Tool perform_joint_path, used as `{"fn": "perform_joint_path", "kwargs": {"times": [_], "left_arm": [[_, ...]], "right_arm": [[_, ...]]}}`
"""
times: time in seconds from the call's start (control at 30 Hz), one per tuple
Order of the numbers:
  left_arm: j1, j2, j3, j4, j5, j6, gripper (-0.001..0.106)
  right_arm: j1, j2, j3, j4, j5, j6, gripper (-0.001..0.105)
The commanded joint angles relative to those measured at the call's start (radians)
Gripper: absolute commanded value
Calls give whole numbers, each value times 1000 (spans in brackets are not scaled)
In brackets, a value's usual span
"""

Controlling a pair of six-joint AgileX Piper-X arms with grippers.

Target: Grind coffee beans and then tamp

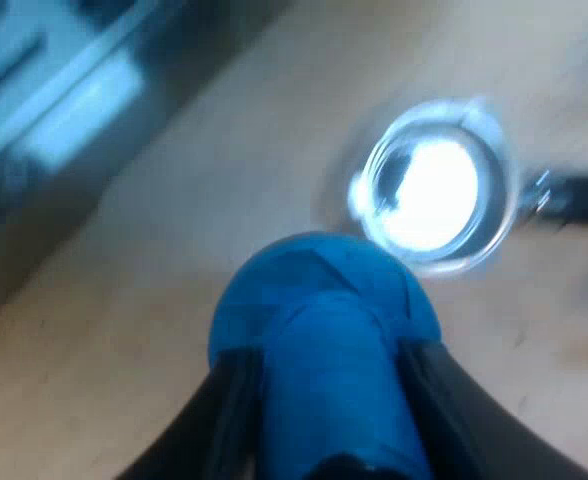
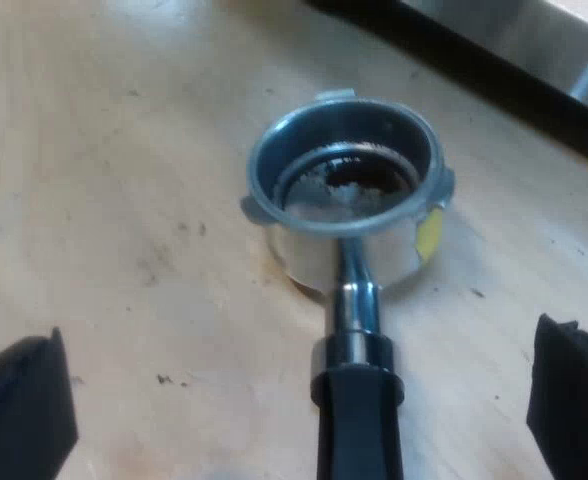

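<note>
My left gripper [image 1: 324, 400] is shut on the blue tamper [image 1: 324, 330], its black fingers [image 1: 224, 410] clamped on the tamper's sides. Just beyond the tamper's round end, the metal holder [image 1: 434, 190] lies on the wooden table, its basket shining bright and its dark handle reaching away. Seen from the right wrist, the metal holder [image 2: 349, 195] rests on the table with dark coffee grounds in its basket and its handle [image 2: 359, 400] pointing toward the camera. My right gripper [image 2: 294, 410] is open, its fingers [image 2: 19, 410] spread wide on either side of the handle, not touching it.
The espresso machine's metal base [image 1: 44, 110] runs along the table edge near the tamper. The machine's steel and black front [image 2: 514, 60] stands beyond the holder. Bare wooden table [image 2: 124, 180] surrounds the holder.
</note>
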Motion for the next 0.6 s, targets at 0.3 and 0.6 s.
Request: {"fn": "perform_joint_path", "kwargs": {"times": [0.3, 0.6], "left_arm": [[-79, 40, -89, -10, 104, -1, 0], [-201, 132, -136, -32, 39, -4, 0]], "right_arm": [[-2, -6, 2, -24, -6, -4, 93], [-2, -6, 2, -24, -6, -4, 93]]}}
